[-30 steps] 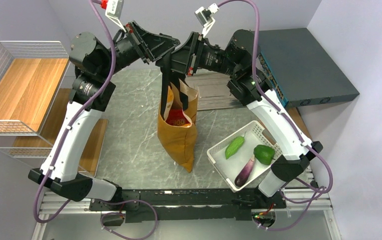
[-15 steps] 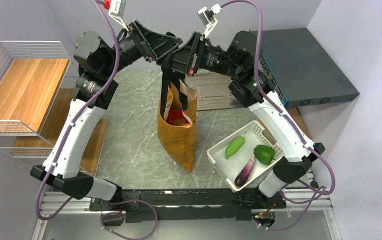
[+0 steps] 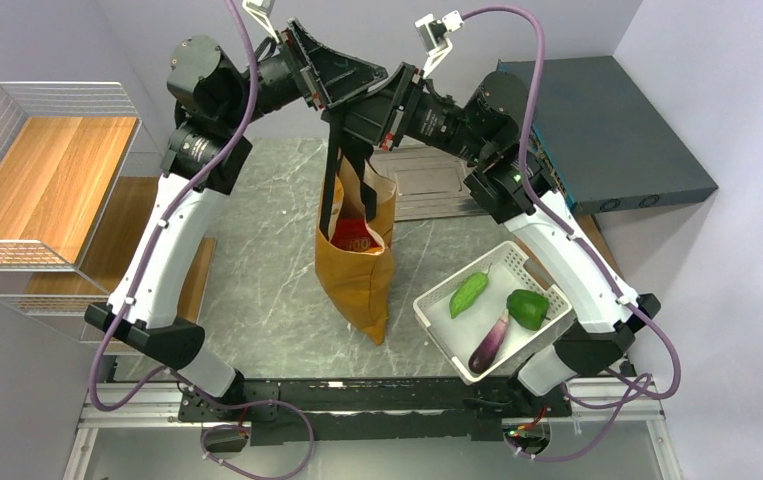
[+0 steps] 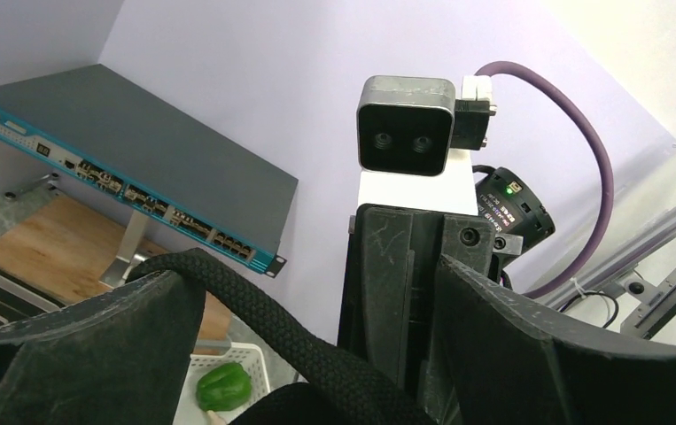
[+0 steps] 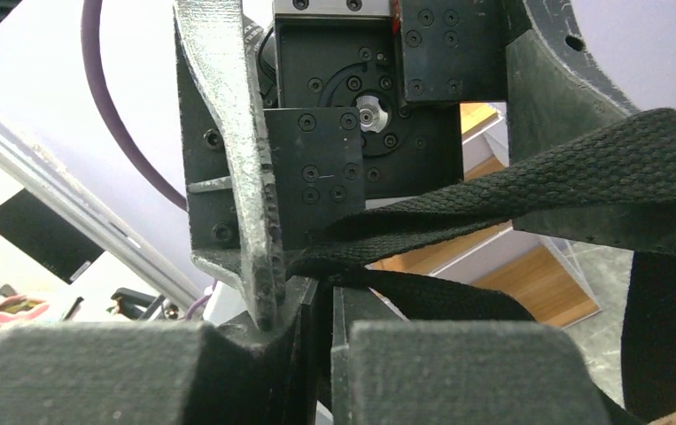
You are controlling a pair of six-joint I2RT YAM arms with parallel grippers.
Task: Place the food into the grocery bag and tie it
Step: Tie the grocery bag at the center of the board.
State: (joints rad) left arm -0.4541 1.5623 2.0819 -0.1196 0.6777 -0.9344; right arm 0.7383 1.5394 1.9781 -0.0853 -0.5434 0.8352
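The mustard grocery bag (image 3: 357, 285) hangs upright over the middle of the table. Its black straps (image 3: 335, 170) run up to both grippers. A red and yellow snack packet (image 3: 357, 238) of the food shows in the bag's mouth; other food is hidden. My right gripper (image 3: 349, 118) (image 5: 330, 305) is shut on a black strap (image 5: 582, 177), which runs into the narrow gap between its pads. My left gripper (image 3: 362, 78) (image 4: 307, 292) stands wide open right against it. A loop of strap (image 4: 254, 310) lies loose between the left fingers (image 4: 68, 354).
A white basket (image 3: 532, 270) at the front right holds a green bell pepper (image 3: 527, 308), a long green pepper (image 3: 468, 293) and an eggplant (image 3: 489, 343). A wire shelf with wooden boards (image 3: 47, 170) stands at the left. A blue-edged network switch (image 3: 607, 130) lies at the back right.
My left gripper has gone from shut to wide open, letting go of the strap, and has shifted right. The right arm moved slightly right. The bag still hangs in place.
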